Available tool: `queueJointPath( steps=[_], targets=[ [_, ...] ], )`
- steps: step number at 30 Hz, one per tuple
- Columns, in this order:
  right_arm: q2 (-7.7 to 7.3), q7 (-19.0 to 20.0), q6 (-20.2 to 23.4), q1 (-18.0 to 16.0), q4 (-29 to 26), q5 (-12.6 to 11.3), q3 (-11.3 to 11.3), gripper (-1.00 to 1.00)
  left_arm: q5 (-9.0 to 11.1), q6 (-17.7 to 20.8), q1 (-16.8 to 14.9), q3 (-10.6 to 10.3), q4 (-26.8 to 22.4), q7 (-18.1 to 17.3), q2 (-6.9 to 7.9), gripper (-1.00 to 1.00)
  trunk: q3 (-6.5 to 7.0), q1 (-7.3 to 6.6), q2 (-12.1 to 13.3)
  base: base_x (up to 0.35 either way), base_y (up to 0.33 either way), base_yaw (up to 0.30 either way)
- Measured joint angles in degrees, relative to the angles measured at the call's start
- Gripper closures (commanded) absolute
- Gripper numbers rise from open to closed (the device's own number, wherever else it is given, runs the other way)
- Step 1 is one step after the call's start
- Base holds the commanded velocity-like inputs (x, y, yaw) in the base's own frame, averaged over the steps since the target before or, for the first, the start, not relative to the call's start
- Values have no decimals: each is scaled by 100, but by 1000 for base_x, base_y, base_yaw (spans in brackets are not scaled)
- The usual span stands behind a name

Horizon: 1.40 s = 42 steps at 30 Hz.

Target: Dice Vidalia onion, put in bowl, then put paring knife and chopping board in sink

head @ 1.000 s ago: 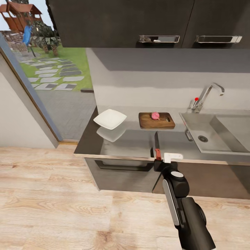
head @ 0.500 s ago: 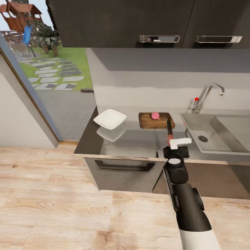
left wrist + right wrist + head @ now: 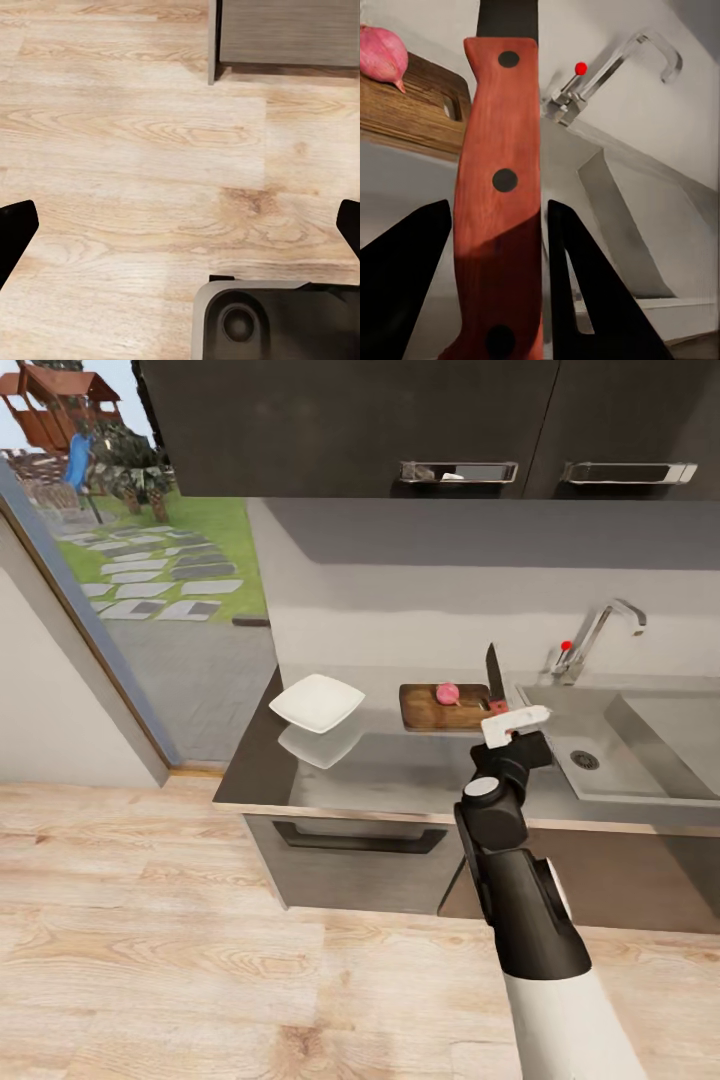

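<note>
A: How do the right gripper's (image 3: pixel 499 285) jaws stand?

B: Pinching the paring knife (image 3: pixel 501 180) by its red-orange handle, one dark finger on each side. In the head view the blade points up, just beside the right end of the chopping board (image 3: pixel 428 710).

A: And the left gripper (image 3: pixel 180 225)?

B: Jaws spread wide, nothing between them, hanging over the wood floor (image 3: pixel 135 135).

A: Where's the Vidalia onion (image 3: pixel 447 693)?

B: Whole, resting on the chopping board, which lies on the tabletop (image 3: pixel 380 775) between the bowl (image 3: pixel 317 703) and the sink (image 3: pixel 640 745).

A: What could go wrong?

B: I'd judge the onion the risk: round and unheld, so a blade landing off-centre could roll it off the board. The handle could also twist in that two-finger pinch under cutting pressure. And the blade starts at the board's sink end, so a short reach would strike the wood, not the onion.
</note>
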Motion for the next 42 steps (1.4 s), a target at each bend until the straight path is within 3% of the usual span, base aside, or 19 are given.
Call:
queueJointPath(
  steps=[5,19,25,34,42],
  targets=[
    [0,151,3,-11,28,200,82,100,-2,0,0,-5,-7,0,2,-100,0,0,0,0,0,0],
    [0,175,2,-13,54,279,95,100,-7,0,7,-15,-532,-1,104,-100,0,0,0,39,0,0],
    [0,242,-10,-13,81,763,102,100,-6,0,14,-15,-630,-1,113,-100,0,0,0,4,0,0],
    [0,738,-44,-13,110,1546,104,100,-3,1,19,-15,-699,-1,144,-100,0,0,0,0,0,0],
    [0,874,-58,-13,215,1673,105,100,-3,1,19,-15,-706,-1,149,-100,0,0,0,0,0,0]
  ],
)
